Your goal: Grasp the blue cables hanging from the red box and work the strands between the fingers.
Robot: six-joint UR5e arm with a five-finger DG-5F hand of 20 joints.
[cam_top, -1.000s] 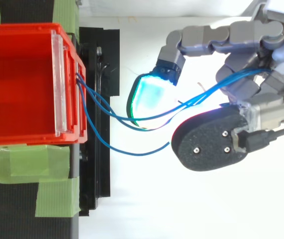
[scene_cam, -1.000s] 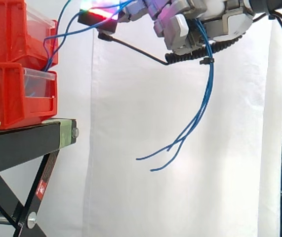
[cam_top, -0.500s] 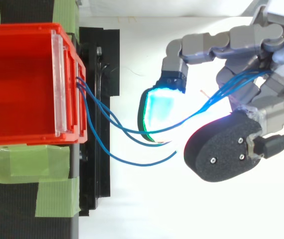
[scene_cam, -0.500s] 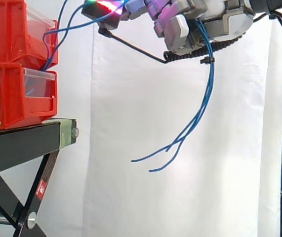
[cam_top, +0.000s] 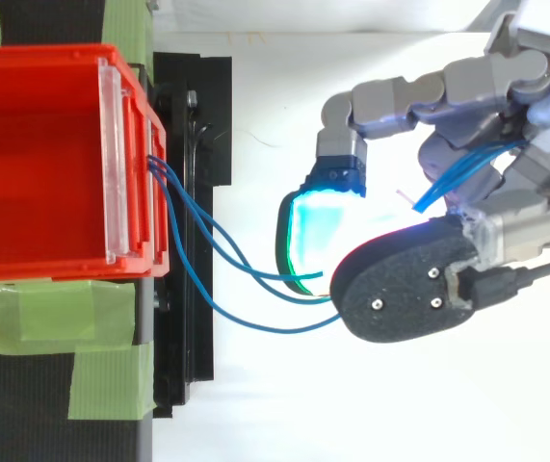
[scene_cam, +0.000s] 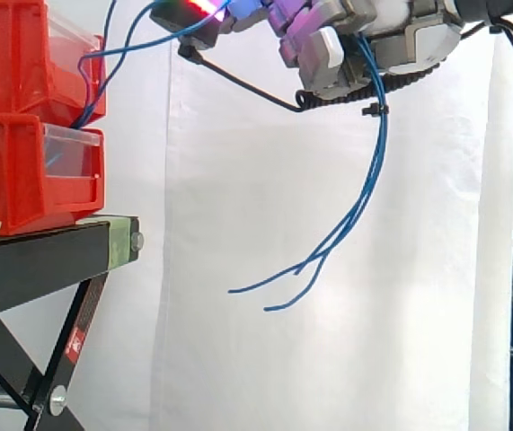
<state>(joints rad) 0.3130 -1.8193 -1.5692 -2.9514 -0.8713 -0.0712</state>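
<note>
I am holding the blue cables (scene_cam: 380,153) in my hand (cam_top: 520,207), with my fingers curled round them so that the strands are threading through the gaps between the fingers. One fingertip (cam_top: 313,236) is glowing cyan and green and bending down towards the strands just ahead of my palm. A black-backed pad (cam_top: 405,289) beside it is lying over the cables where they are reaching my grip.

Ahead of my fingertips the strands are sagging in loose curves across open space to the upper red box (cam_top: 43,164). They are meeting its front face, about where it is sitting on the lower red box (scene_cam: 13,171). I cannot tell which of the two they are coming out of. Below my palm, the free ends are hanging down in a bundle, curving back under my fingers and spreading apart at the tips.

Both boxes are resting on a black stand (scene_cam: 40,260), lower than my hand and well apart from it. Green tape (cam_top: 53,318) is lying across the stand's top.
</note>
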